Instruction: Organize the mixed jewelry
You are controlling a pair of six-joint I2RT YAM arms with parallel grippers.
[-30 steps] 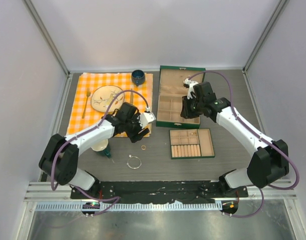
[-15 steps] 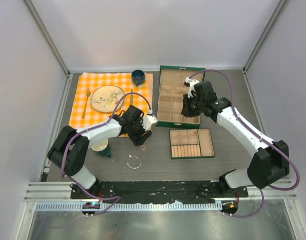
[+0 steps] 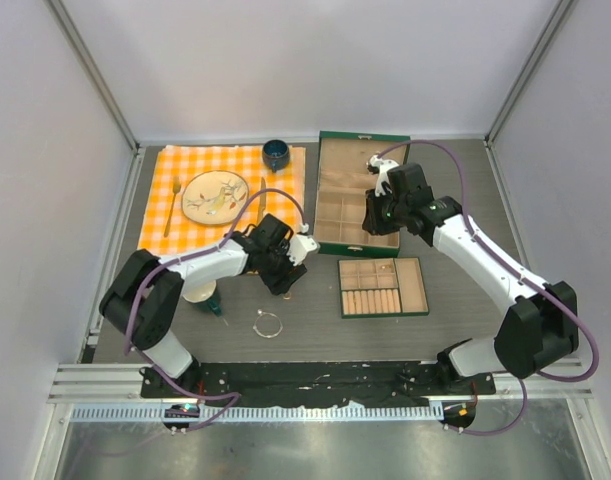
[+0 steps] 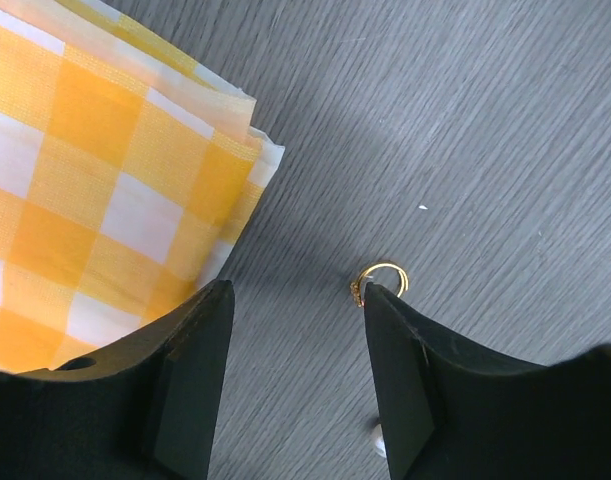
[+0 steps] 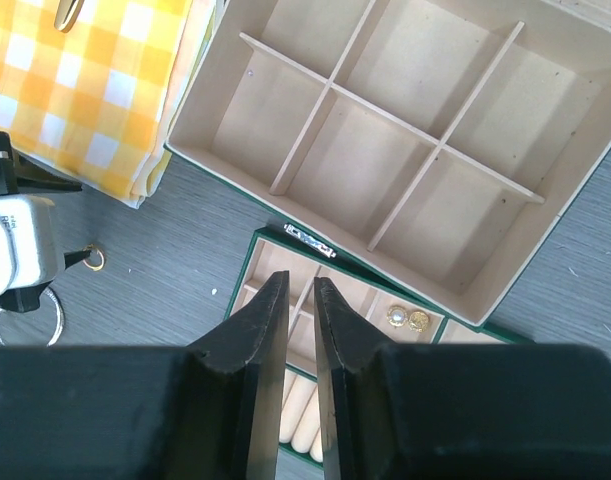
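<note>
Comparing with a second ago, you see the left arm [image 3: 200, 265] has drawn in and set the left gripper [image 3: 283, 278] over the gold ring [image 4: 382, 281]; the right gripper [image 5: 300, 292] has barely shifted above the green box [image 3: 363, 136]. White walls [image 3: 305, 60] enclose the dark grey worktop [image 3: 455, 190]. Your left fingers [image 4: 190, 370] stand apart, the ring lying flat just at one fingertip; your right fingers [image 5: 255, 330] sit nearly together, a thin gap, holding nothing.

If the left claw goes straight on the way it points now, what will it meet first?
Probably the gold ring on the grey table, close by one finger; depth is unclear.
</note>
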